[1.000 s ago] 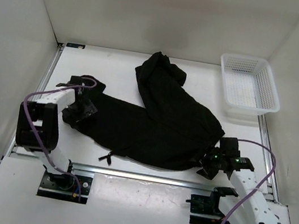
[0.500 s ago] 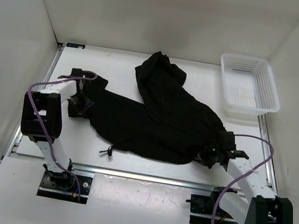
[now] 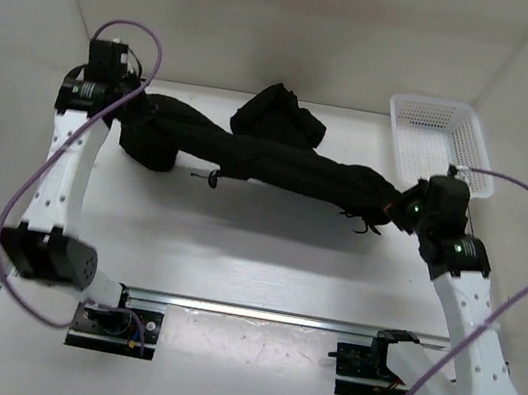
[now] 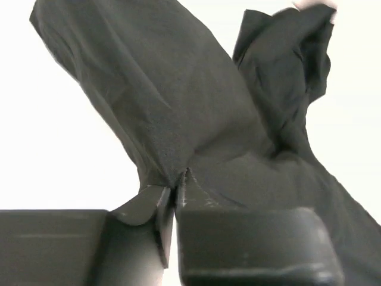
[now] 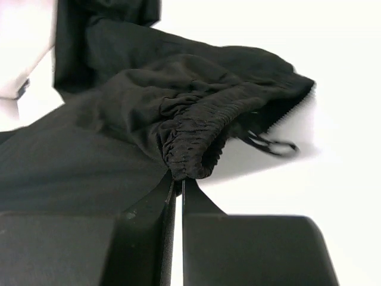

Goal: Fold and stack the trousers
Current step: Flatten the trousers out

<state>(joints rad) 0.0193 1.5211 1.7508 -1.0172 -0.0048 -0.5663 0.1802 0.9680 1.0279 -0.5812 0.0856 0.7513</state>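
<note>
1. The left gripper (image 3: 133,107) is clamped on one end of the trousers (image 3: 280,165). In its wrist view the left gripper (image 4: 177,183) has its fingers pressed almost together. The black cloth of the trousers (image 4: 178,107) rises straight out of the tips and fans away from them.
2. The right gripper (image 3: 398,203) is closed just as tightly on the other end. Seen from its wrist, the right gripper (image 5: 178,180) has only a hairline gap, and the gathered, elastic waistband (image 5: 196,140) sits bunched right at the fingertips.
3. Between the two, the trousers run as one long dark band across the far half of the table (image 3: 262,268). The left end is at the far left, where a fold of cloth hangs down below the gripper. The right end is at the right, near the basket.
4. About midway along the band, a lump of bunched cloth (image 3: 277,119) sits on its far side, towards the back wall.
5. A thin cord (image 5: 269,145) loops out under the waistband, just beside the right gripper's tips. Another small dark bit (image 3: 214,178) dangles from the band's near edge, closer to the left end.
6. A soft shadow lies on the table in front of the band, so the cloth looks raised off the surface there.
7. The white mesh basket (image 3: 431,105) stands in the far right corner. From above, the right arm's wrist overlaps its near edge; I cannot tell whether they touch.
8. A purple cable (image 3: 21,197) loops beside each arm.
</note>
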